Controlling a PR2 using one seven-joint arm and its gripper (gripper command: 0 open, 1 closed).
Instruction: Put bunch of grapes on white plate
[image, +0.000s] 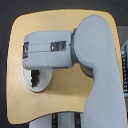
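Seen from above, the robot arm (95, 60) rises from the lower edge at the exterior view's right and bends across a rounded, light wooden table (45, 27). Its pale grey forearm (47, 50) runs toward the exterior view's left and covers much of the tabletop's middle. Just below the forearm, near the table's edge at the exterior view's left, lies the white plate (45, 82); only its lower part shows, the rest being hidden under the arm. On the visible part of the plate sits the bunch of grapes (35, 79), a small dark cluster touching the plate's surface and lying within its rim. The gripper cannot be made out: it is hidden beneath the forearm or lost in the blur, so whether the claw is apart, together or clamped on anything cannot be told. Dark floor shows above the table and to its left.
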